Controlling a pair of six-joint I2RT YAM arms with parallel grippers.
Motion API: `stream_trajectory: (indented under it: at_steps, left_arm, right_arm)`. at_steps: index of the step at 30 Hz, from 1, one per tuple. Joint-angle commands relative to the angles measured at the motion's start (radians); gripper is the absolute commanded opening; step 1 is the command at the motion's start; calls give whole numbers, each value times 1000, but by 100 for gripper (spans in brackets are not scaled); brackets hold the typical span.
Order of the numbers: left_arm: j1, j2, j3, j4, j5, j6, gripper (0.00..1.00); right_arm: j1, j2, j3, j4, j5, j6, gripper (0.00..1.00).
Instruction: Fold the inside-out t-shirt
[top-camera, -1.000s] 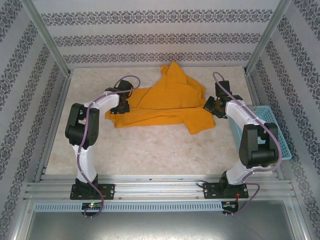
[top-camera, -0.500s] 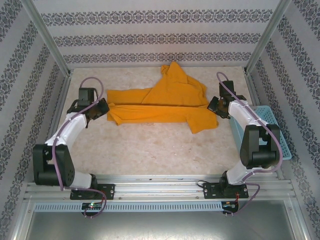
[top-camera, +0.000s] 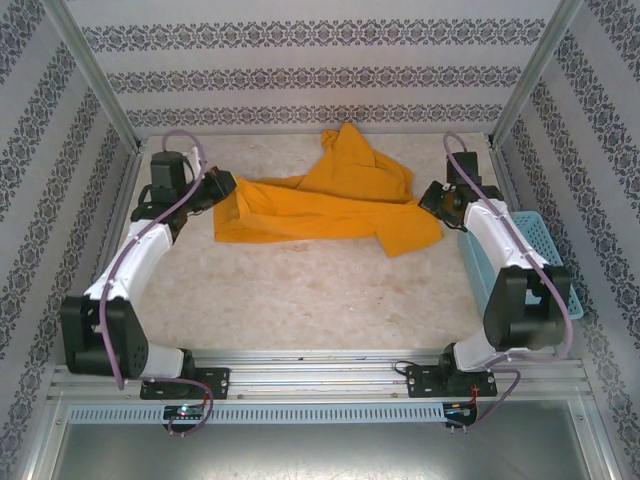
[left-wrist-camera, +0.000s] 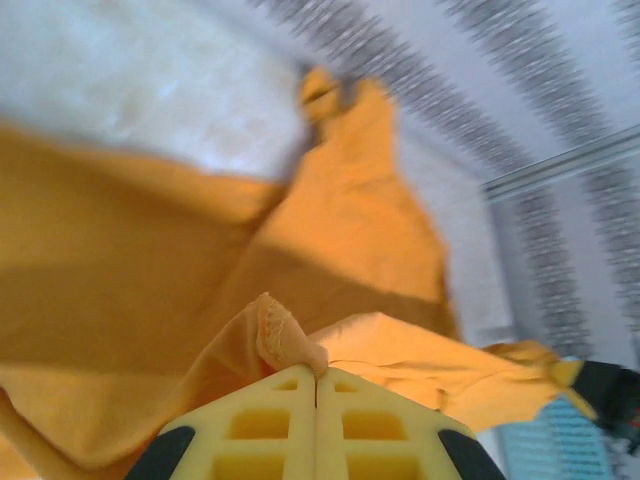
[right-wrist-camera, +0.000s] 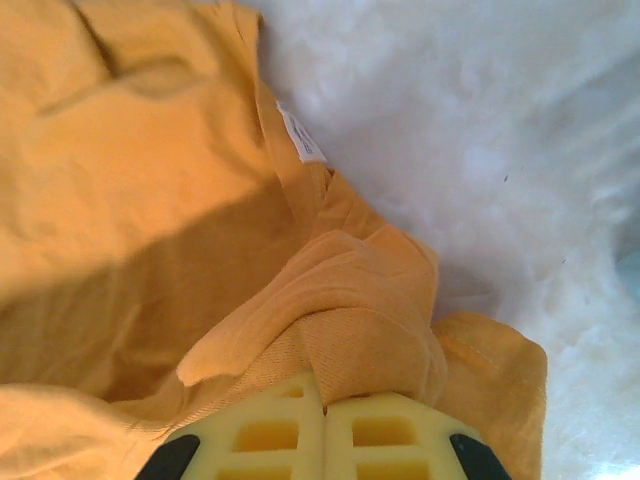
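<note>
Spreading looks to be the step in hand: the mustard-orange short-sleeved cloth t-shirt (top-camera: 330, 205) is lying across the far half of the pale marbled table (top-camera: 300, 300), strung crosswise between the two arms, with one rumpled flap poking toward the back wall and a corner drooping at the near right. The left hand (top-camera: 222, 188) is gripping the shirt's left edge, its yellow fingers (left-wrist-camera: 205, 435) pressed fully together with a small hemmed fold nipped between the tips. The right hand (top-camera: 432, 197) is doing the same at the shirt's right end, clamped tight on a thick bunch of seamed fabric, with a small white tag (right-wrist-camera: 302, 135) lying on the cloth just beyond it. A light-blue plastic basket (top-camera: 545, 250) is sitting at the table's right edge, beside the right arm. To my eye no tidy fold is made yet; the garment is bunched and uneven. The next move, I reckon, is calling for both hands to draw apart evenly and lower the cloth flat, smoothing that rear flap without either pinch slipping, before any half goes over the other.
</note>
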Motion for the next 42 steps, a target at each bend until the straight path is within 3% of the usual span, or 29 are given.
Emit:
stream_trajectory:
  at_steps: [1,2,5,7,9,13,16,19,23,24,26,30,31,42]
  left_arm:
    - [37,-25,-17,169,78,-83,0]
    - [46,14,-3,95,32,-52,0]
    - [46,257,146,-359,-245,69,0]
    - [41,399,211,-481,-270,107,0]
    - [29,446,254,-522,-261,124,0]
    - [14,372,328,-488,-229,140,0]
    - [19,300,372,-391,-96,132,0]
    - [35,209,289,-62,163,-23,0]
    - [39,163,163,351,279,-241,0]
    - [41,178,158,351,278,-247,0]
    - [51,223,182,198,226,-189,0]
    - [62,406,341,-366,-34,-16,0]
    - [60,436,360,-410,-49,9,0]
    - [62,245,236,-232,-170,6,0]
  right_arm:
    - [-19,-60,33,-19,20,5,0]
    - [-19,-63,28,-18,24,5,0]
    - [-15,-53,-13,6,-5,16,0]
    - [-6,-37,-40,24,-27,23,0]
    - [10,-23,-50,31,-38,24,0]
    - [24,-18,-25,17,-27,17,0]
    - [22,-25,8,3,-8,12,0]
    - [18,-35,34,-9,7,10,0]
    - [13,-42,35,-7,8,12,0]
    - [13,-41,30,-4,4,11,0]
    - [13,-39,14,3,-4,12,0]
    - [12,-42,-20,17,-9,16,0]
    - [13,-44,-25,18,-11,16,0]
    - [21,40,53,10,-31,6,0]
